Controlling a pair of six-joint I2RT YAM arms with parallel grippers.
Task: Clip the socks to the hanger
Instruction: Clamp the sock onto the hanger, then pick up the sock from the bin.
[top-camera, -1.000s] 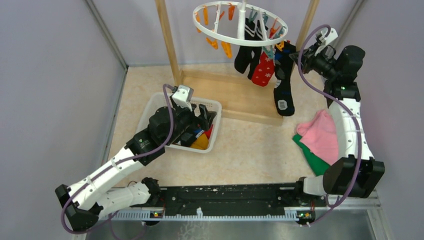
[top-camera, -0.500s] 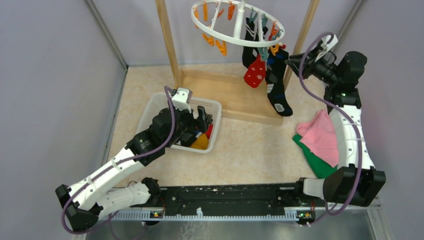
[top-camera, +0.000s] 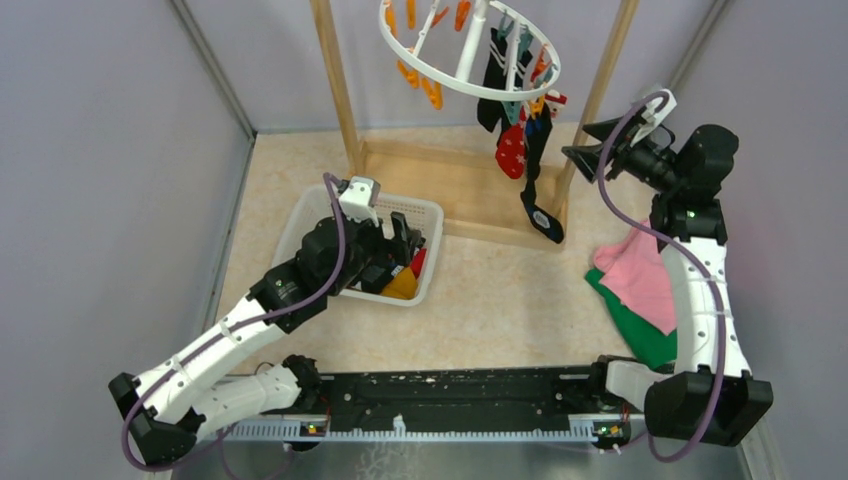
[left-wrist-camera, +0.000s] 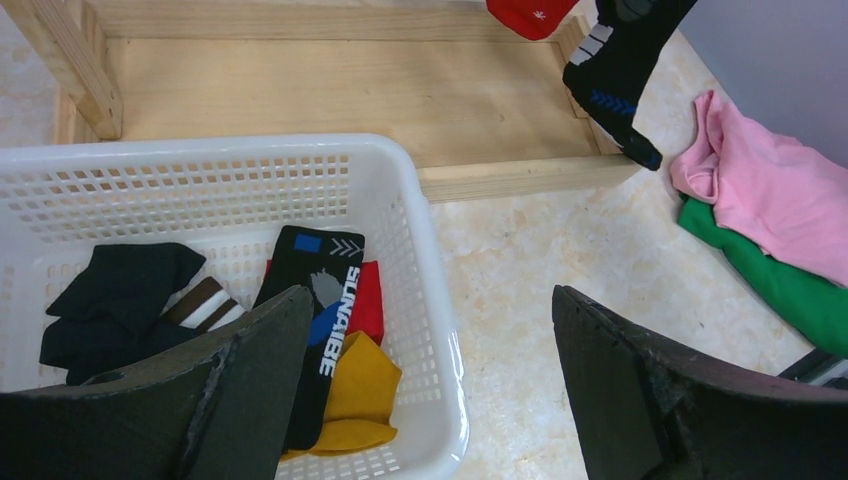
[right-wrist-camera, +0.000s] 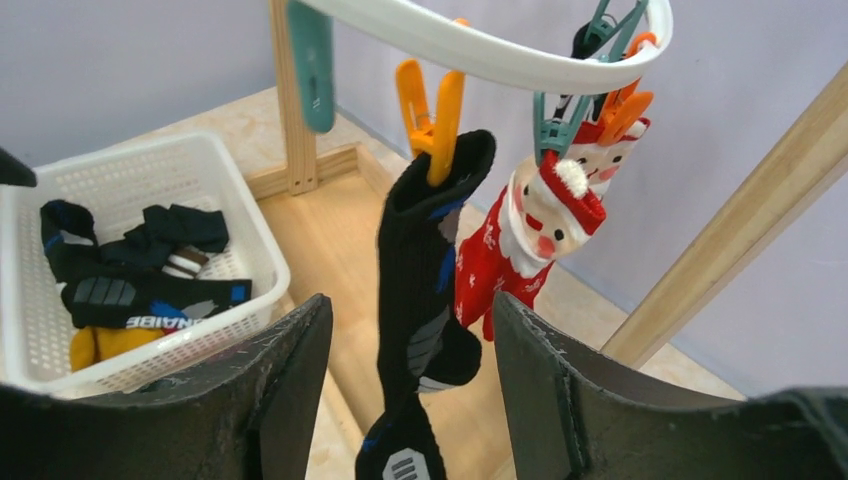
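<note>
Here, the right gripper (top-camera: 583, 142) is seen open, apart from the black sock (right-wrist-camera: 425, 270) pegged under the hanger (right-wrist-camera: 500, 62) rim; the left gripper (left-wrist-camera: 430, 300) is spread wide over the basket (left-wrist-camera: 430, 260) wall, with socks (left-wrist-camera: 320, 300) inside.

Left arm (top-camera: 215, 345), mounted at the left end of the black slotted base rail (top-camera: 470, 400): white link shells, black rounded joint housings. Right arm (top-camera: 700, 290), at the rail's right end: same finish, with a small green light (top-camera: 690, 213) on a black joint far from the rail. A purple cable (top-camera: 602, 170) runs along each arm. White boxy camera module (top-camera: 360, 192) at each wrist. Left gripper (left-wrist-camera: 430, 295) and right gripper (right-wrist-camera: 410, 300): matte black, wedge-shaped fingers, rough scuffed edges.
</note>
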